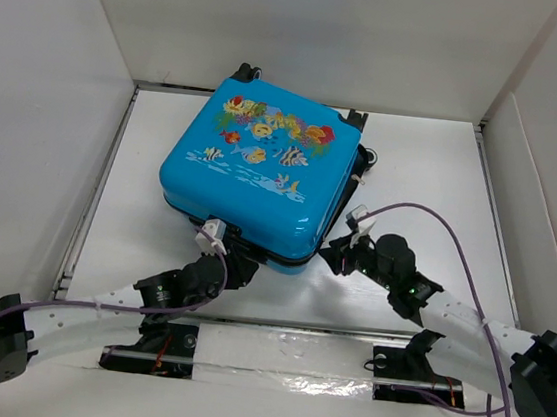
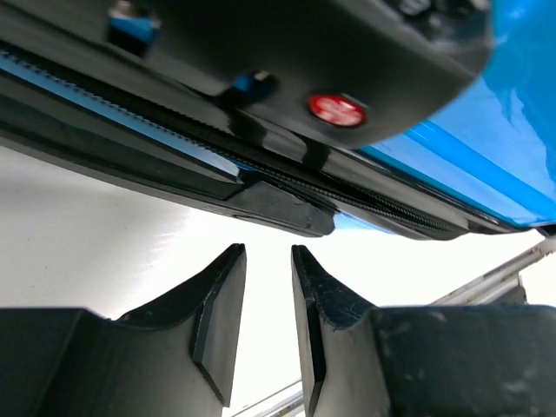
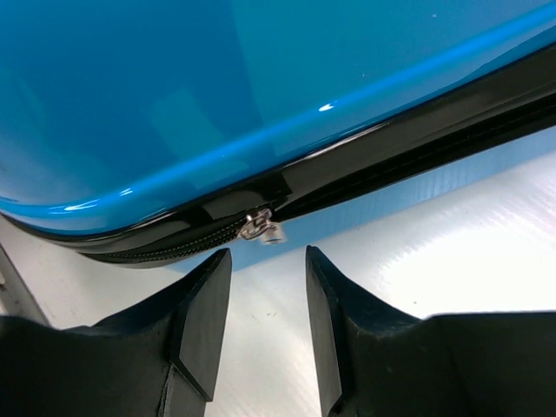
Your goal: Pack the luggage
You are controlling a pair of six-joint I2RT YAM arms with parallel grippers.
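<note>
Top external: fixed high behind the arm bases, tilted down and forward across the table (image 1: 412, 184). Mid distance; takes in both arms and the whole luggage (image 1: 251, 180).

Left wrist: sits behind the left gripper (image 2: 268, 252), fingers at the frame bottom. Looks low along the table, very close to the luggage's near edge. Shows black trim, a red button (image 2: 335, 109) and a strip of blue shell.

Right wrist: same low set behind the right gripper (image 3: 268, 254), very close to the shell's seam, zipper pull (image 3: 261, 228) just above the fingertips.

Shared: all three catch the luggage's near side. Cannot tell whether the wrist views overlap.
</note>
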